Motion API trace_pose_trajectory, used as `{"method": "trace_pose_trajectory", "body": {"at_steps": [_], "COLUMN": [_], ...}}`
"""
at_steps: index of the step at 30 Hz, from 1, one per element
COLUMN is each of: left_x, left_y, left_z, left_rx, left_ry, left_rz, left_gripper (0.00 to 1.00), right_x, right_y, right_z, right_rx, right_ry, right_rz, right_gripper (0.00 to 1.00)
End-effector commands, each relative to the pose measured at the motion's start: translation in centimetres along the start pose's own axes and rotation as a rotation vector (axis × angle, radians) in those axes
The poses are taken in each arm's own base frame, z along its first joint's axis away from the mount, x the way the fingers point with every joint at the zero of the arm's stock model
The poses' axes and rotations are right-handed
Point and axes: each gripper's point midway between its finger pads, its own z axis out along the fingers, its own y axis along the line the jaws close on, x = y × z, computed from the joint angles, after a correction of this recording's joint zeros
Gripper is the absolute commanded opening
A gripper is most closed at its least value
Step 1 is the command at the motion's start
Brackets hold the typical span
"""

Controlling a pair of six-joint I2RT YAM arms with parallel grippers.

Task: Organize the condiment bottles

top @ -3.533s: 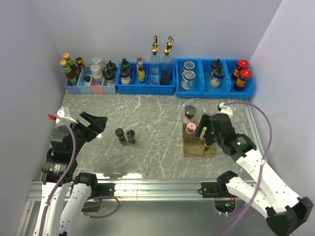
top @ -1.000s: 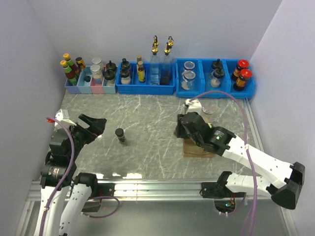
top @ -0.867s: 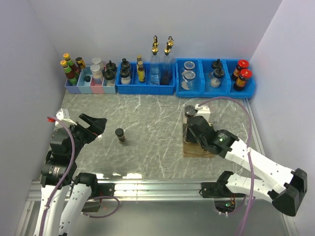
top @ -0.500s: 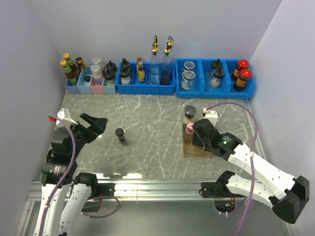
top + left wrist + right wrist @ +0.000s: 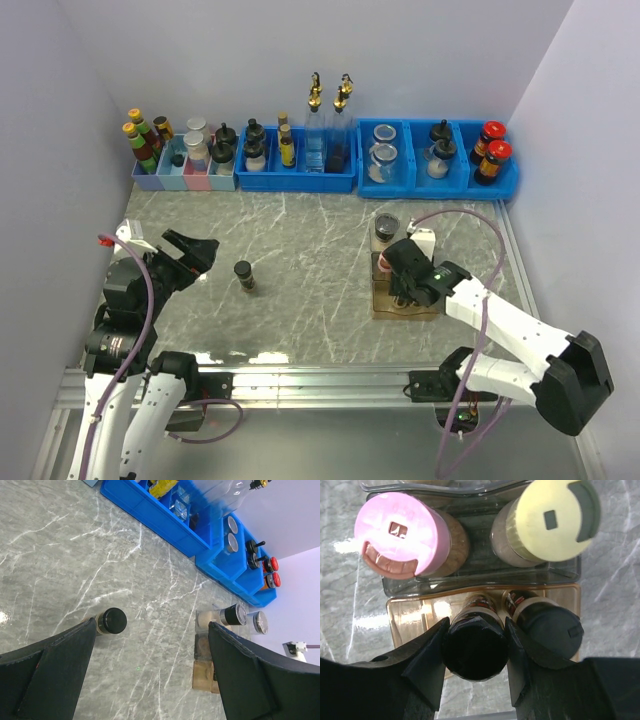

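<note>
The right pincer (image 5: 475, 655) is clamped on a black-lidded jar (image 5: 475, 642) standing in the amber tray (image 5: 404, 617), with a twin jar (image 5: 552, 627) touching at 3 o'clock. The left pincer (image 5: 151, 626) gapes apart, with a lone jar (image 5: 111, 621) in front of it.

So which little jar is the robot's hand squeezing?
The black-lidded jar pinched between the right gripper's fingers, in the amber tray. The other black-lidded jar, the pink-lidded jar and the yellow-lidded jar stand free.
</note>
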Motion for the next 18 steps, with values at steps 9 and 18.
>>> {"method": "trace_pose_trajectory", "body": {"at_steps": [9, 18], "left_x": [-0.7, -0.5], "left_y": [-0.7, -0.7], "left_z": [0.1, 0.2], "left_rx": [0.024, 0.027], "left_ry": [-0.026, -0.022], "left_rz": [-0.007, -0.01], "left_gripper": [0.99, 0.99], "right_x": [-3.0, -6.5], "right_y": [1.2, 4.0], "right_z": [-1.4, -6.1], "right_rx": [-0.056, -0.248], "right_ry": [-0.083, -0.192], "right_rz": [0.034, -0.028], "right_gripper": [0.71, 0.87]}}
